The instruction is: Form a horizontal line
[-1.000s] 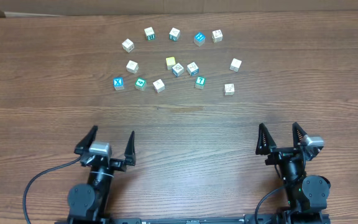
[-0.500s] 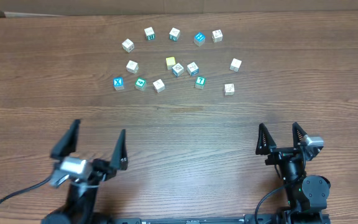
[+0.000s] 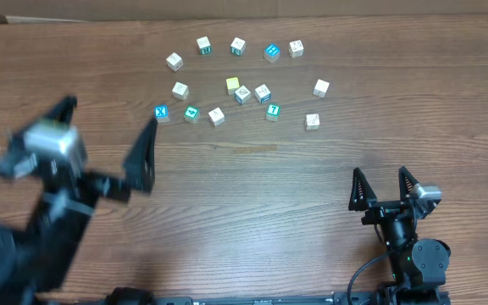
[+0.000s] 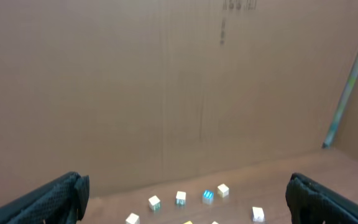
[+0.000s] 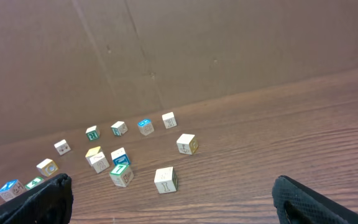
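Left gripper: the black two-finger left gripper (image 3: 111,110) hangs high over the left of the brown wooden table (image 3: 252,186). It is blurred from overhead, with its fingers spread wide and nothing between them.
Wall: its wrist camera faces a plain brown cardboard wall (image 4: 166,81) behind the far cubes.
Blue cube: a small blue cube marked X (image 3: 161,112) sits at the left end of the nearest loose row.
Left pair: a tiny teal-green-faced cube (image 3: 191,113) lies just beside it, then a tiny white-faced cube (image 3: 217,116). They are near each other but apart.
Yellow cube: a plain pale-yellow cube (image 3: 232,84) lies farther back.
Right pair: across a gap lies a teal-green cube marked 7 (image 3: 272,111). A second white cube (image 3: 312,121) lies farther right, slightly nearer the arms.
Horizontal line: these four make only a rough, gappy, uneven row in the table's far middle, well apart from both grippers.
Right gripper: the black right gripper (image 3: 379,174) sits low at the near right. Its fingers are wide apart, empty, and pointing toward the cubes.
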`<state>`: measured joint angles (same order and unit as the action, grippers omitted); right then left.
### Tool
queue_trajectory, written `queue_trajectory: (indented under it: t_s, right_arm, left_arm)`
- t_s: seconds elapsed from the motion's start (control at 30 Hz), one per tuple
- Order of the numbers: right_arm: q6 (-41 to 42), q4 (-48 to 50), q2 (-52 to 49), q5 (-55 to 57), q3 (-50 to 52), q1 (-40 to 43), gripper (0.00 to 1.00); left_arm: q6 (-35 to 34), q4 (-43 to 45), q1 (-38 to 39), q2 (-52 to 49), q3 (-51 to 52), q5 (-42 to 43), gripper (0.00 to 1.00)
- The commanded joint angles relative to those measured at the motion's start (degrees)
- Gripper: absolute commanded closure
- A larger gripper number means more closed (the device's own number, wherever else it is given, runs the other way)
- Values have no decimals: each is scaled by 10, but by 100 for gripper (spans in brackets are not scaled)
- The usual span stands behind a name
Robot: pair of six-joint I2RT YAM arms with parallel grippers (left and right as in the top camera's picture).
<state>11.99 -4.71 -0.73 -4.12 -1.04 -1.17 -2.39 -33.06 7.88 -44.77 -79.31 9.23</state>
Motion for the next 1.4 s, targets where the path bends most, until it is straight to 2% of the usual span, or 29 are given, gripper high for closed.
queue_trajectory:
  t_s: [0.0, 0.17, 0.3, 0.67, 1.37]
  right_arm:
    - [-1, 3, 6, 0, 6, 2, 0]
    - [-1, 3, 6, 0, 6, 2, 0]
    - [-1, 3, 6, 0, 6, 2, 0]
    - [-1, 3, 6, 0, 6, 2, 0]
    - [-1, 3, 6, -1, 6, 2, 0]
  left_arm:
    - [40, -73, 3, -115, -144, 13, 0]
    - [50, -187, 3, -261, -320, 13, 0]
    - [51, -226, 3, -350, -389, 11, 0]
    - [50, -241, 3, -456, -391, 9, 0]
    - [50, -242, 3, -459, -390, 9, 0]
